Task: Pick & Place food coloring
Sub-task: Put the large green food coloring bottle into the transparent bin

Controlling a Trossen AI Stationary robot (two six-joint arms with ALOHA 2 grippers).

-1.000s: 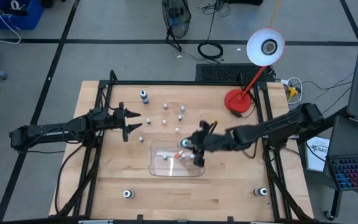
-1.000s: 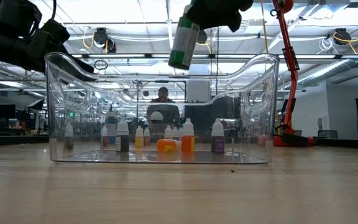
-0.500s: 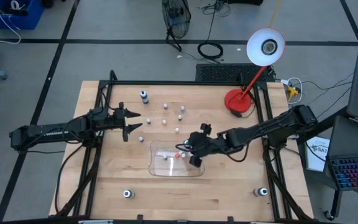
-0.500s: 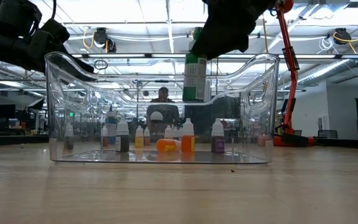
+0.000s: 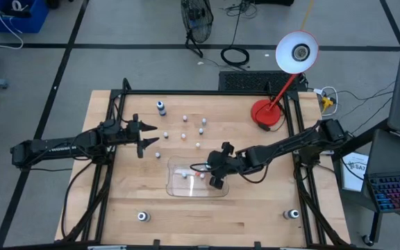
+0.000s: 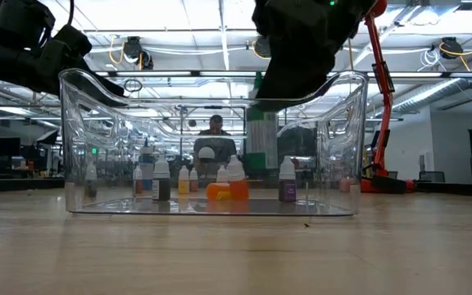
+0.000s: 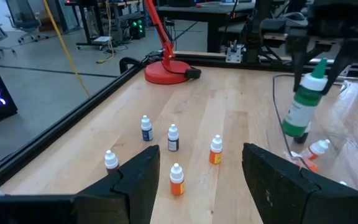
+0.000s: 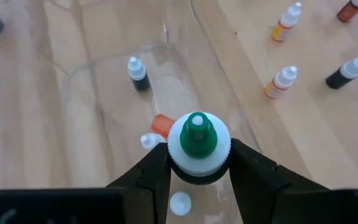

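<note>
My right gripper (image 5: 215, 175) reaches down into the clear tray (image 5: 176, 187), shut on a larger food coloring bottle (image 7: 303, 102) with a green-and-white body, white cap and green tip. The low view shows that bottle (image 6: 262, 139) inside the tray walls. Small bottles (image 5: 201, 174) lie on the tray floor. Several tiny bottles (image 5: 201, 123) and one dark, larger bottle (image 5: 161, 107) stand on the table beyond the tray. My left gripper (image 5: 155, 137) hovers open at the table's left side, short of those bottles. My right gripper pinches the bottle by its white cap (image 8: 182, 152), one finger on each side. The fingers (image 7: 294, 53) come from above, pointing down. The bottle hangs below them, slightly tilted, with its base (image 6: 262, 166) clear of the tray floor.
A red desk lamp (image 5: 268, 112) stands at the table's far right corner. Black frame rails (image 5: 113, 125) run along the table's left and right sides. Two larger bottles sit near the near edge. A person (image 6: 214, 124) shows in the room behind.
My right gripper has gone down, carrying the bottle from above the tray's rim to inside its walls. It has stayed shut on the bottle, which now hangs nearer to upright.
</note>
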